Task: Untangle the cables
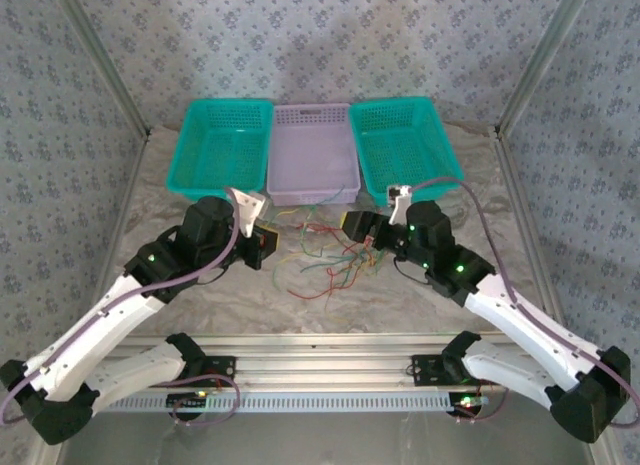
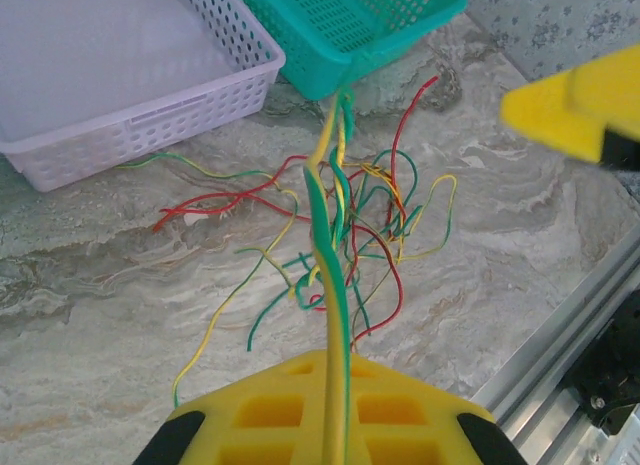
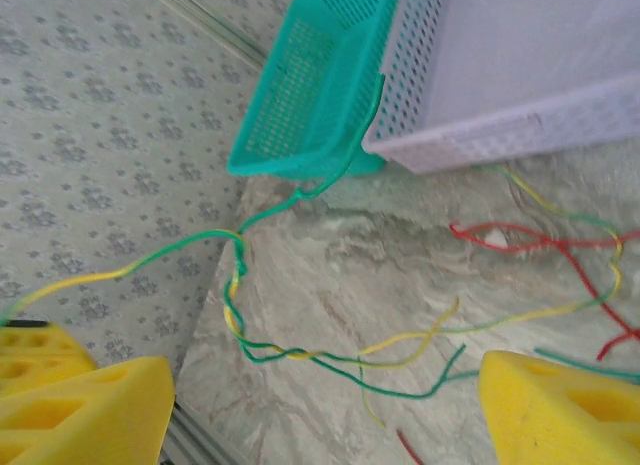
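**Left wrist view: one strand pinched, the knot of wires slack beyond it**

The cables (image 2: 345,245) look featherlight and limp. I judge they will bend at any touch, slide easily on their smooth insulation, and drag their neighbours along wherever they cross. The best hold is probably a free end or a lone stretch outside the knot, such as the red ends splayed toward the lilac basket (image 2: 150,125). A pinch in the dense middle would likely catch several at once.

They are thread-thin wires in red, green and yellow, some changing from yellow to green along their length. They loop over one another in a loose heap on the marbled table (image 1: 230,305), between the two arms and just in front of the lilac basket.

The left gripper (image 2: 335,370) is pressed together on a yellow-and-green strand (image 2: 330,215) that hangs slack from its fingers into the heap. The right gripper (image 3: 325,395) has its jaws spread wide, with wires lying on the table between them and nothing held.

Two teal baskets (image 1: 222,102) (image 1: 395,100) flank the lilac one.
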You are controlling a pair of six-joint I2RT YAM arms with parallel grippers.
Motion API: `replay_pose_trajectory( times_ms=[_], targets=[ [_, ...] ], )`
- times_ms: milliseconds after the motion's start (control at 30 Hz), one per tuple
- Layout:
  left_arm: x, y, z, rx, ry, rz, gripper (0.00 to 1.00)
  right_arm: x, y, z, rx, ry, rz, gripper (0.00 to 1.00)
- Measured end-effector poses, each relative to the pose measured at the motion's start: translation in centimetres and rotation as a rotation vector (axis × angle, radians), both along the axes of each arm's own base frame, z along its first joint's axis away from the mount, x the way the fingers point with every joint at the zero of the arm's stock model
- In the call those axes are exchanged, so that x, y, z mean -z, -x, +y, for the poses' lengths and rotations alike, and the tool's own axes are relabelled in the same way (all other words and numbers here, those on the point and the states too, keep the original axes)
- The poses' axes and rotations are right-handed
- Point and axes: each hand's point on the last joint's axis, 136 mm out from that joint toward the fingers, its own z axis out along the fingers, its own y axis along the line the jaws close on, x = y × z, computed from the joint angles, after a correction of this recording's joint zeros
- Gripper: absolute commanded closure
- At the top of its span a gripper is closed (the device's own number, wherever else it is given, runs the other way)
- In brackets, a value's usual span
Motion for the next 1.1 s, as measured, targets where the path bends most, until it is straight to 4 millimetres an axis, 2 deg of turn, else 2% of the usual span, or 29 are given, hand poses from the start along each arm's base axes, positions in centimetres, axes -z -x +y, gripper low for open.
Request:
replay_pose_trajectory(
  times_ms=[100,200,433,800,900,1000,1100],
  targets=[
    [0.2,-0.1,-0.8,0.014,-0.004,-0.001,1.0,2.6,-0.2,0.8,-0.004,-0.03,0.078,0.17],
    [0.4,0.0,-1.6,0.033,-0.005,-0.004,1.0,3.6,-0.5,1.5,0.0,-0.083,0.114,0.16],
    [1.0,0.3,-2.5,0.051,0.007,-0.002,1.0,1.6,-2.1,2.7,0.029,-0.251,0.089,0.17],
    [0.9,0.9,-3.6,0.086,0.028,-0.013,1.0,1.7,-3.9,2.9,0.1,-0.313,0.092,0.31],
    [1.0,1.1,-3.9,0.098,0.034,-0.013,1.0,2.3,-4.4,2.9,0.123,-0.319,0.106,0.39],
    [1.2,1.3,-4.2,0.106,0.037,-0.008,1.0,3.0,-4.7,3.0,0.137,-0.317,0.129,0.52],
    [1.3,1.3,-4.3,0.109,0.035,-0.007,1.0,3.2,-5.0,2.9,0.154,-0.313,0.135,0.71]
  ],
)
